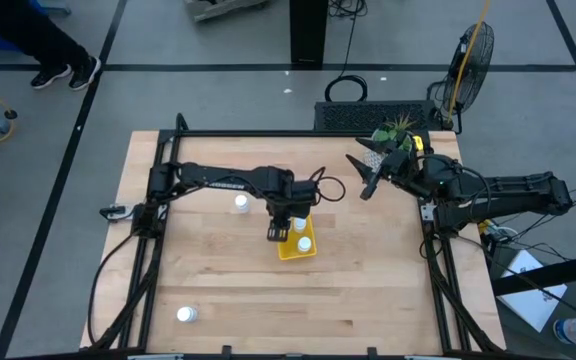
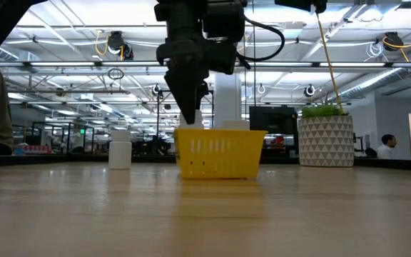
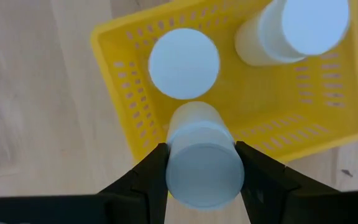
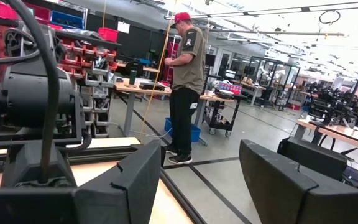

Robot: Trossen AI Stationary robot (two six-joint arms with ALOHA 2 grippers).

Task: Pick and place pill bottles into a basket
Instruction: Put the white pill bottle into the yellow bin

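Holding a pill bottle clamped between its fingers, left gripper hangs just over the left edge of the yellow basket mid-table. Two more bottles stand inside the basket. One bottle on the table just behind-left of it, another near the front-left corner. Right gripper raised beside the plant pot at the back right, jaws parted, nothing in them

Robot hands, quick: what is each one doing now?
Left gripper: closed on a pill bottle over the basket.
Right gripper: open, holding nothing.
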